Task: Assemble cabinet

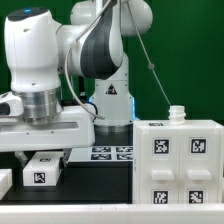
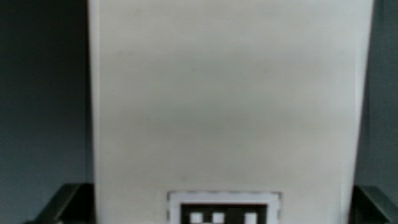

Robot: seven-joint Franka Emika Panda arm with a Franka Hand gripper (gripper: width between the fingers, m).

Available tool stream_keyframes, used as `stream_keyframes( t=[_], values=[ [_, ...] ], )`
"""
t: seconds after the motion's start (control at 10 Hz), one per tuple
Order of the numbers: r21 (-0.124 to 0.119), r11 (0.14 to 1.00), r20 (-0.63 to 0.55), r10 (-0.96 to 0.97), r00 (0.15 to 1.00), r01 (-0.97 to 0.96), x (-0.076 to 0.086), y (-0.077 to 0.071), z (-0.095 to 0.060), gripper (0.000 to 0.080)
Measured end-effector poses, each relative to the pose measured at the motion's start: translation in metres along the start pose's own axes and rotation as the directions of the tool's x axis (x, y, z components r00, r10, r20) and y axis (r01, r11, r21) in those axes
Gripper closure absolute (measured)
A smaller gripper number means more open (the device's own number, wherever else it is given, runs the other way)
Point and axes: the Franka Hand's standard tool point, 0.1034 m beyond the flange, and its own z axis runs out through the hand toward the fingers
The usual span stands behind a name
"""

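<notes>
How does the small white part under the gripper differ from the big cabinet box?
The cabinet is far larger than the small white part. The cabinet's near face shows four tagged panels; the small white part shows two tags. The cabinet stands at the exterior view's right, away from the gripper; the small white part lies just below it. Both are white with black-and-white tags.
</notes>
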Motion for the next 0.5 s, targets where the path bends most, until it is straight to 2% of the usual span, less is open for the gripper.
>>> stream_keyframes(
  t=[0.2, 0.3, 0.4, 0.5],
  values=[
    [0.044, 0.999, 0.024, -0.026, 0.999, 0.025, 0.016, -0.02, -0.054, 0.0248],
    [0.045, 0.999, 0.038, -0.026, 0.999, 0.025, 0.027, -0.032, -0.08, 0.0248],
    [0.048, 0.999, 0.055, 0.0, 0.998, -0.003, 0.034, -0.047, -0.098, 0.0248],
    [0.049, 0.999, 0.048, -0.001, 0.999, -0.001, 0.038, -0.063, -0.109, 0.0248]
  ],
)
